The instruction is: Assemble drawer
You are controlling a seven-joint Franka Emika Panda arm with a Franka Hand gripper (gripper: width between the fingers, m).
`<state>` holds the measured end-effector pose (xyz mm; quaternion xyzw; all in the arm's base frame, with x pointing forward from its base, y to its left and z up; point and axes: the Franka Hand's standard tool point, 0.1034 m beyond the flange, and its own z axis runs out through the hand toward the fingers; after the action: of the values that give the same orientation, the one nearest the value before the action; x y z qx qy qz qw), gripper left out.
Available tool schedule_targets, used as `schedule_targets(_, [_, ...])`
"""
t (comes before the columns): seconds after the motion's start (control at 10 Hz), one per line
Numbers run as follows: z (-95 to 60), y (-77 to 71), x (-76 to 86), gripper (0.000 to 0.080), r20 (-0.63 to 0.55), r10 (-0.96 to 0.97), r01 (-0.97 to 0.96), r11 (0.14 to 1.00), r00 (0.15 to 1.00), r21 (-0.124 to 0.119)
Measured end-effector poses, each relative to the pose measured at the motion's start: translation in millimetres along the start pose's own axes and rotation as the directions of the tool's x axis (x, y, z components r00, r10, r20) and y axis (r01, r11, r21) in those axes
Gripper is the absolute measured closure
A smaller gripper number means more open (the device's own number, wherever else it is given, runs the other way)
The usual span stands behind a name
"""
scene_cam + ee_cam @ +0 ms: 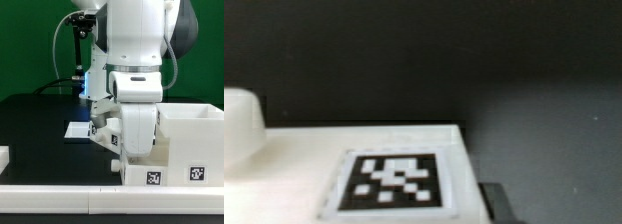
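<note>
The large white box shell [185, 150] of the drawer stands at the exterior view's right, with square tags on its front. My gripper [126, 150] hangs low at the shell's left end, and its fingertips are hidden behind the hand and the white part. A small tagged white piece [108, 138] shows just left of the hand. In the wrist view a white tagged surface [397, 180] fills the near field on the black table. One dark finger [491, 203] shows beside its edge. I cannot tell whether the jaws grip anything.
The marker board [78, 128] lies on the black table behind the arm. A long white bar [60, 185] edges the table's front. Another white part [3, 156] sits at the exterior view's left edge. A rounded white shape [239, 125] shows in the wrist view.
</note>
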<state>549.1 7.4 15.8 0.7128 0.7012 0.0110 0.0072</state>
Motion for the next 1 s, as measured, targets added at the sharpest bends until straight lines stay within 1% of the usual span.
schedule_targets(0.2, [0.1, -0.1, -0.9, 0.0761, 0.0, 0.005, -0.005, 1.0, 1.0, 0.001])
schedule_targets(0.3, [-0.8, -0.1, -1.1, 0.0588, 0.001, 0.009, -0.009, 1.0, 1.0, 0.002])
schedule_targets(0.4, [-8.2, 1.7, -3.1, 0.0588, 0.002, 0.006, -0.006, 1.0, 1.0, 0.007])
schedule_targets(0.5, [-21.1, 6.1, -8.3, 0.0374, 0.007, 0.011, -0.011, 1.0, 1.0, 0.02])
schedule_targets(0.6, [-33.0, 11.9, -9.6, 0.0242, 0.012, 0.013, -0.013, 0.999, 1.0, 0.032])
schedule_targets(0.7, [-43.0, 17.8, -12.2, 0.0178, 0.015, 0.016, -0.017, 0.999, 1.0, 0.038])
schedule_targets(0.8, [-49.2, 22.2, -26.2, 0.0178, -0.01, -0.021, 0.021, 0.999, 1.0, 0.037])
schedule_targets(0.9, [-49.9, 23.0, -49.7, 0.0156, -0.036, -0.015, 0.016, 0.999, 0.999, 0.038])
schedule_targets(1.0, [-39.2, 17.9, -75.0, 0.0156, -0.079, -0.004, 0.009, 0.999, 0.997, 0.054])
